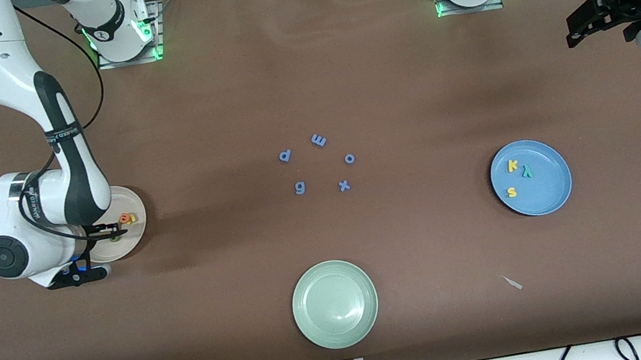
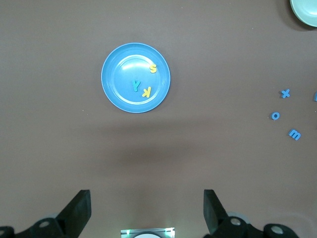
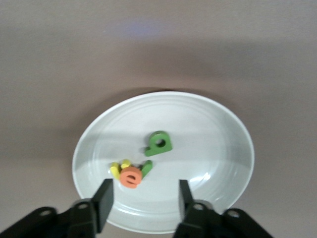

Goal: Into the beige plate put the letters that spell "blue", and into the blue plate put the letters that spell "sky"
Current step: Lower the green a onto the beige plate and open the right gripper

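Right tool: open, empty, over the beige plate.
b, l, u, e: in that plate, overlapping; light, soft foam, pinch edges.
s, k, y: in blue plate.
Left tool: open, empty, waiting.

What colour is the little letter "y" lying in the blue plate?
The "y" is teal, lying between the two yellow letters; the left wrist view shows it best.

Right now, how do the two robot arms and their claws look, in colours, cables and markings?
Both arms have glossy white shells with black joint bands and grey round caps, and green lights glow at their bases. Black cables run along them. The right arm carries small black lettering. The left claw and right claw are matte black, with flat rectangular fingers.
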